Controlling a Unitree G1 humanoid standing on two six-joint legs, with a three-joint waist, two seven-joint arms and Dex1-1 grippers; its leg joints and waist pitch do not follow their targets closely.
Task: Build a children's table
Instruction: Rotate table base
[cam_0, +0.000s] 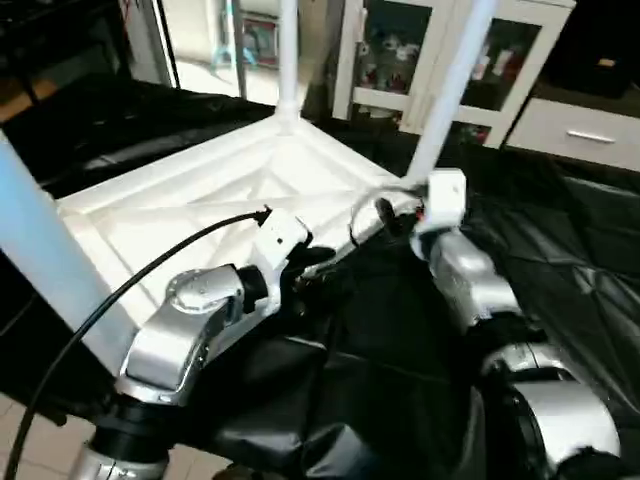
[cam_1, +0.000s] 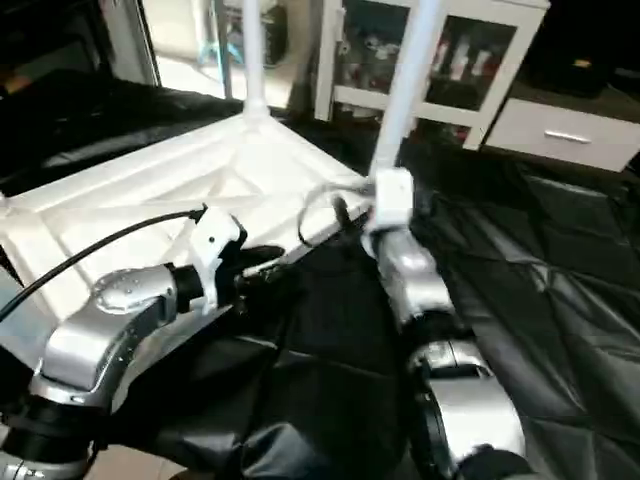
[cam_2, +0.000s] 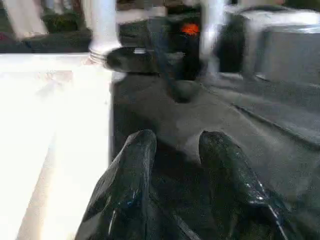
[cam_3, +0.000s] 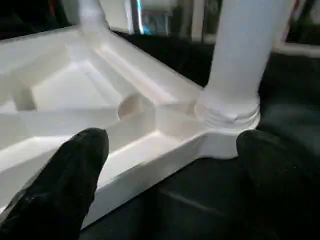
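**Upturned table top, both grippers at its near edge**

The white table top (cam_0: 200, 200) lies underside up on a black sheet (cam_0: 560, 270), legs standing in its corner sockets. A near leg (cam_0: 45, 265) rises at the left. The left gripper (cam_2: 175, 150) sits just beside the top's edge, fingers slightly apart, holding nothing. The right gripper (cam_3: 170, 150) is spread wide around the corner socket carrying another leg (cam_3: 245, 50), gripping nothing.

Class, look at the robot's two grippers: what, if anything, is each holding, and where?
Nothing is held. The right gripper is open around the table top's corner socket; the left gripper is open.
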